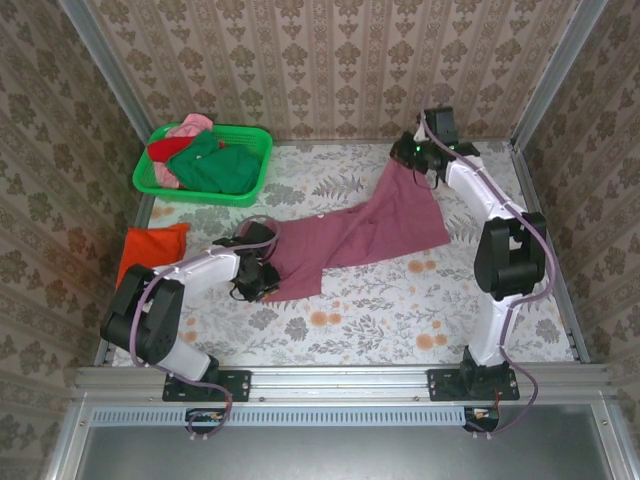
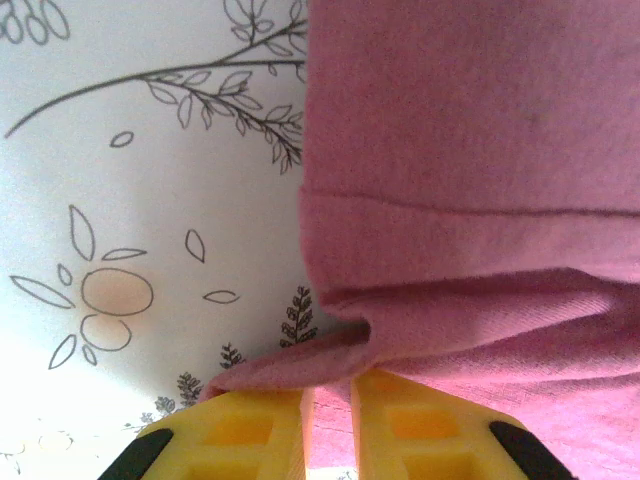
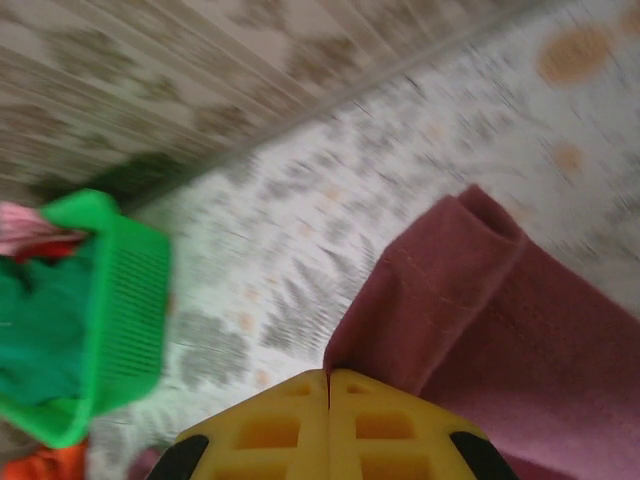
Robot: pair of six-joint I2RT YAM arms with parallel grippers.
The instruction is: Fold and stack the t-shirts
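Observation:
A maroon t-shirt (image 1: 370, 225) lies stretched diagonally across the floral table between my two grippers. My left gripper (image 1: 258, 275) is part open at its near-left hem; in the left wrist view the yellow fingers (image 2: 250, 430) stand slightly apart at a fold of the maroon cloth (image 2: 470, 150). My right gripper (image 1: 408, 160) is at the far right with its jaws pressed together on the shirt's corner, which rises up to it. In the right wrist view the maroon cloth (image 3: 500, 310) hangs from the right gripper (image 3: 329, 373).
A folded orange-red t-shirt (image 1: 150, 250) lies at the table's left edge. A green plastic basket (image 1: 252, 165) at the back left holds green (image 1: 215, 165), red and pink t-shirts. Patterned walls close in the table on three sides.

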